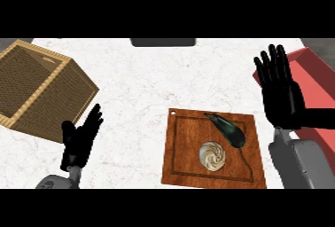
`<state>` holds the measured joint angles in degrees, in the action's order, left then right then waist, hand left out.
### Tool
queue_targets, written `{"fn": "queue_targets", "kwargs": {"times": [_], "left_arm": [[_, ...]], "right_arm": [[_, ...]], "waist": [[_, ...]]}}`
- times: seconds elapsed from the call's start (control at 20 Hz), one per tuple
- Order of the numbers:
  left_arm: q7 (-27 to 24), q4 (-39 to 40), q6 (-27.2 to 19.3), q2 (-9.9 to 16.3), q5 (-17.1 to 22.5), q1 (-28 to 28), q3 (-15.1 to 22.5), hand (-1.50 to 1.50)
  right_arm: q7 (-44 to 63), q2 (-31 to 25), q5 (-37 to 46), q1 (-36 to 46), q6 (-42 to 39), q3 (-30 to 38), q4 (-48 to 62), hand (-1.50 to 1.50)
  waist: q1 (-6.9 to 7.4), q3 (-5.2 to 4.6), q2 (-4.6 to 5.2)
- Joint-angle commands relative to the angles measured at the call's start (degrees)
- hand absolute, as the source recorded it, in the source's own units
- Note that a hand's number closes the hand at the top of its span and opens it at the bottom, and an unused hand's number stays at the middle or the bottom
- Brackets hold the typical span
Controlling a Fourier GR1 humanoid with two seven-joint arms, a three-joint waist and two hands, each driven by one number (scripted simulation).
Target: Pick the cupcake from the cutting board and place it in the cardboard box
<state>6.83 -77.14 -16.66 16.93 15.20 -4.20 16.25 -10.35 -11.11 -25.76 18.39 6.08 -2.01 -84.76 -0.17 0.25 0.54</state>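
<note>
Wooden cutting board (189,170) lies nearest, carrying the cupcake (212,155) with its swirled top toward the board's near half and a dark eggplant (227,130) just beyond it, so the cupcake is judged reachable from above. Left hand (79,141) rests with fingers straight at lower left, holding nothing; right hand (280,91) is raised, fingers extended and empty, right of the board. Farther left, the cardboard box (36,91) stands well apart, its mouth up to receive the cupcake.

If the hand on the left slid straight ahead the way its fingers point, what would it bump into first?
Probably the cardboard box. The left hand is open, its fingers aimed up and slightly right, toward the box's near right corner. Depth is unclear, so it might pass just beside it.
</note>
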Motion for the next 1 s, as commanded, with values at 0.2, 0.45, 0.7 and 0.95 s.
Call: {"fn": "queue_targets", "kwargs": {"times": [0.2,0.45,0.7,0.95], "left_arm": [[-1.05,-9.37,4.09,6.44,4.49,0.18,-8.31,0.00],[0.50,-11.87,7.72,8.11,9.27,1.83,-11.50,0.00],[3.32,-13.98,7.13,8.49,10.37,0.93,-13.37,0.00],[0.92,-13.94,9.27,9.26,10.04,4.35,-13.65,0.00]], "right_arm": [[7.06,-9.22,3.88,-6.07,-11.24,-7.13,-3.30,-1.50],[-11.36,-5.61,17.35,-16.05,4.87,-3.88,-10.67,-1.50],[-20.42,-14.35,20.95,-23.91,-4.31,-4.29,-18.08,-1.50],[-2.51,-25.51,33.23,-23.70,-4.76,-8.70,-26.30,-1.50]], "waist": [[0.74,-0.24,-1.03],[-0.62,-0.20,-1.09],[-0.70,-0.22,-0.84],[-0.26,-0.58,-0.90]]}}
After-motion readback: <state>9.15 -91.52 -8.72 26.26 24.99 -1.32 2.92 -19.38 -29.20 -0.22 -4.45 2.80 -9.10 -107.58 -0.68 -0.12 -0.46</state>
